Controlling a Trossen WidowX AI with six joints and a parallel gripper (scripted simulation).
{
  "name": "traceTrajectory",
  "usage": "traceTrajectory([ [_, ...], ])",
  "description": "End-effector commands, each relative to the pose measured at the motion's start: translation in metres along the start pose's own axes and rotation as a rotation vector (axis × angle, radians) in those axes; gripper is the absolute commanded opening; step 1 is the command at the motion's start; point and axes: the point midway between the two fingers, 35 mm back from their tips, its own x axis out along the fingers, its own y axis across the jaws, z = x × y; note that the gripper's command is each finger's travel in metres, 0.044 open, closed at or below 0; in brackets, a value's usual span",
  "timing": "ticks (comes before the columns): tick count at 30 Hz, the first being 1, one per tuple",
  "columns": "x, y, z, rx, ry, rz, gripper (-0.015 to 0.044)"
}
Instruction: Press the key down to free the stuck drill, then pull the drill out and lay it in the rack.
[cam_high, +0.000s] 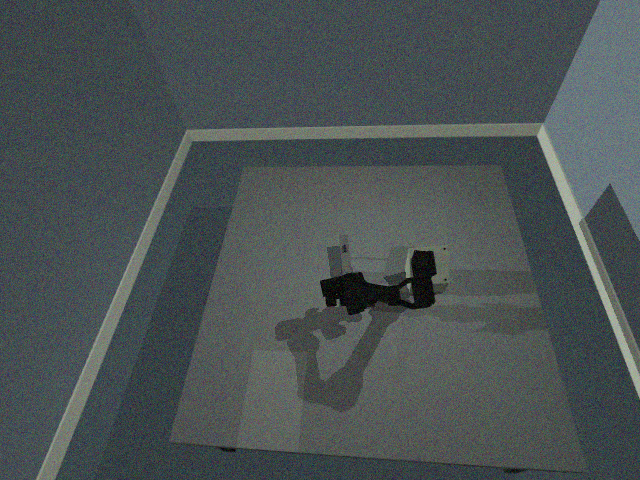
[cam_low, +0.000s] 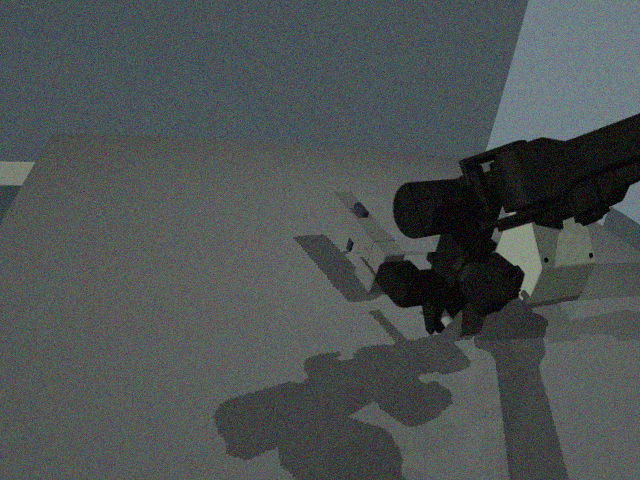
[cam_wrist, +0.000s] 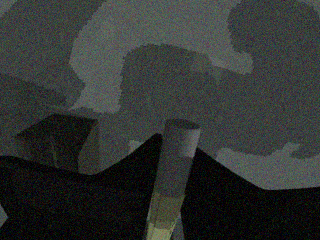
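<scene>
My gripper (cam_low: 445, 322) (cam_wrist: 167, 142) is shut on the drill (cam_low: 446, 318) (cam_wrist: 176, 172), a slim grey cylinder with a yellowish part low in the wrist view. The drill shows pale and small between the fingers in the exterior view. The gripper hangs above the table, clear of the pale grey fixture (cam_high: 344, 253) (cam_low: 373, 227), which has a small dark piece (cam_low: 360, 209), perhaps the key. A dark box-like thing (cam_wrist: 57, 140) with a paler side, possibly the rack, lies left of the drill in the wrist view. Its inside is too dark to make out.
A pale block (cam_high: 442, 263) (cam_low: 521, 253) with small black dots is beside and below the arm. The arm's broad shadows fall across the grey table (cam_high: 372, 206) (cam_low: 155, 258). A pale frame (cam_high: 361, 132) runs beyond the table's edges.
</scene>
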Motion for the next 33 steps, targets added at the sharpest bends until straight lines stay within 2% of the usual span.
traceTrajectory([
  [1,-0.003,0.000,0.000,-0.005,-0.001,-0.004,0.0000],
  [33,-0.021,0.001,-0.002,-0.005,0.000,-0.004,0.0000],
])
